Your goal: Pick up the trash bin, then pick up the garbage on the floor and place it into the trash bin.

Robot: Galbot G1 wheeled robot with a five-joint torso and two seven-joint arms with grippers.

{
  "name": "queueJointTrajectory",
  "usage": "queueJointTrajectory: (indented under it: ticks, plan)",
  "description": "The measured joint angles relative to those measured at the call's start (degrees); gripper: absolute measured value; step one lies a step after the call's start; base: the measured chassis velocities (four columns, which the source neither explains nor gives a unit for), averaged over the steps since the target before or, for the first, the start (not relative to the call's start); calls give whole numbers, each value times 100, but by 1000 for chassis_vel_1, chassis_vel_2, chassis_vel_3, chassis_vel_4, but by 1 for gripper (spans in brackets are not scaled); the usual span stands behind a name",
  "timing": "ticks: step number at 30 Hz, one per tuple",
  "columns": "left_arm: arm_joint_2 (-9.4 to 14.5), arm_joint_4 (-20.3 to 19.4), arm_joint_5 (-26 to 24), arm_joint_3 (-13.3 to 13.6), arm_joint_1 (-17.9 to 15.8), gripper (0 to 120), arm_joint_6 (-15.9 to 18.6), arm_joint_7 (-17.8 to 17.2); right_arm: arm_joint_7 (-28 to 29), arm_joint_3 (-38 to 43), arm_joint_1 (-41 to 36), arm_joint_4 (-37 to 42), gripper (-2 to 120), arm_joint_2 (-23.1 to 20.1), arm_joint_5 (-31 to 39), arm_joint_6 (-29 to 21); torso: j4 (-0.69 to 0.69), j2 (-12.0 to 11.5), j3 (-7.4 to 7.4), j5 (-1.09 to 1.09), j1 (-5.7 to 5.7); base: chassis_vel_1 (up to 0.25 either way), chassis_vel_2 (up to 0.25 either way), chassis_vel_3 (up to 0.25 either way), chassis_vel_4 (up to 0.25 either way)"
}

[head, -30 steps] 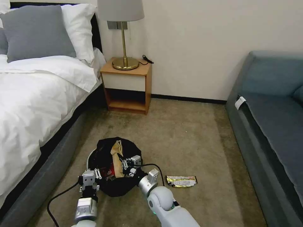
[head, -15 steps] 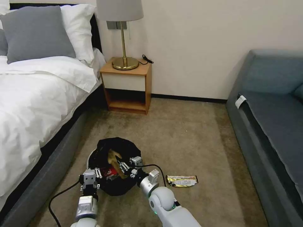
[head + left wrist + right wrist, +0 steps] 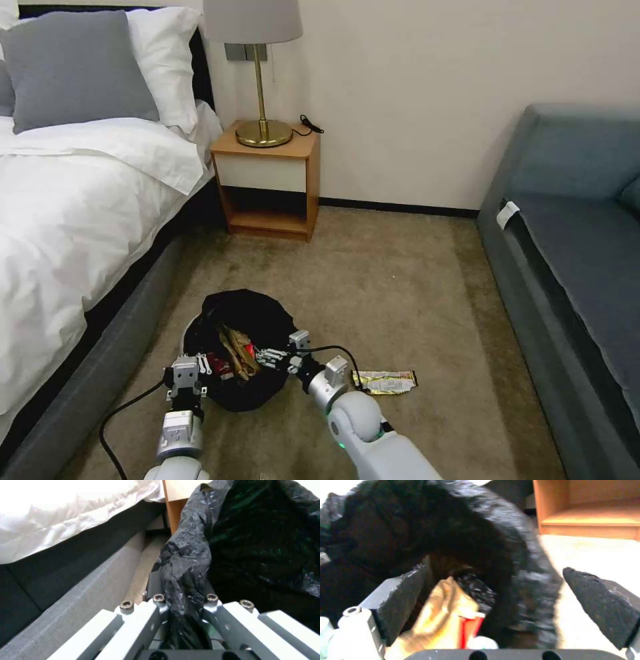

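The left gripper (image 3: 189, 381) is clamping the crinkled black bag at the near rim of the small round white trash bin (image 3: 241, 350) on the beige carpet (image 3: 400, 293) beside the bed (image 3: 73, 220). The right gripper (image 3: 270, 357), fingers spread, is hovering over the brown crumpled wrapper (image 3: 233, 347) inside. The silver-yellow foil wrapper (image 3: 385, 381) is lying nearby, seemingly light, flat and slippery; pinching an edge looks wisest.

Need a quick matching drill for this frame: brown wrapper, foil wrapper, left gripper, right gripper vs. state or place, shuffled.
1. brown crumpled wrapper
2. silver-yellow foil wrapper
3. left gripper
4. right gripper

a. open at the bin's rim
b. on the carpet
c. inside the black-lined white trash bin
d. shut on the bin's rim

Pairs: 1-c, 2-b, 3-d, 4-a
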Motion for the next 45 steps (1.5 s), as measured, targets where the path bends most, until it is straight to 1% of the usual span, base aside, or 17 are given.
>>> queueJointTrajectory:
  ticks: [3, 4, 7, 11, 13, 17, 26, 32, 37, 40, 45]
  plan:
    - [3, 50, -2, -7, -33, 4, 0, 2, -2, 90, 4, -10, 100, -248, -108, -61, 0, 0, 0, 0, 0, 0, 0, 0, 0]
    - [3, 50, -2, -7, -33, 4, 0, 2, -2, 90, 4, -10, 100, -248, -108, -61, 0, 0, 0, 0, 0, 0, 0, 0, 0]
    - [4, 96, -2, -7, -64, 4, 0, 5, -17, 248, 9, -107, 100, -458, -482, -103, 0, 0, 0, 0, 0, 0, 0, 0, 0]
    - [9, 134, 2, -8, -83, 4, 0, 7, -30, 365, 8, -187, 100, -582, -756, -178, 0, 0, 0, -1, 0, 0, 0, 0, 0]
    - [12, 175, 17, -9, -111, 4, 0, 11, -35, 480, 1, -293, 100, -698, -1048, -296, 0, 0, 0, -1, 0, 0, 0, 0, 0]
    - [13, 191, 34, -10, -156, 4, 13, 20, -98, 619, -11, -433, 100, -795, -1315, -429, 0, 0, 0, -1, 0, 0, 0, 0, 0]
    - [14, 234, 39, -22, -200, 4, 44, 34, -274, 847, 28, -725, 100, -981, -1655, -704, 0, 0, 0, -1, 0, 0, 0, 0, 0]
    - [43, 279, 15, -78, -212, 4, 45, 43, -425, 1097, 59, -944, 100, -1162, -2090, -971, 0, 0, 0, -1, 0, 0, 0, 0, 0]
    - [59, 307, -1, -96, -222, 4, 45, 48, -517, 1234, 59, -1055, 100, -1227, -2366, -986, 0, 0, 0, -1, 0, 0, 0, 0, 0]
    - [66, 348, -10, -98, -230, 4, 35, 57, -653, 1395, 17, -1177, 100, -1295, -2654, -983, 0, 0, 0, -1, 0, 0, 0, 0, 0]
    - [69, 381, -12, -98, -232, 4, 23, 61, -757, 1505, -50, -1234, 100, -1320, -2887, -952, 0, 0, 0, -2, 0, 0, 0, 0, 0]
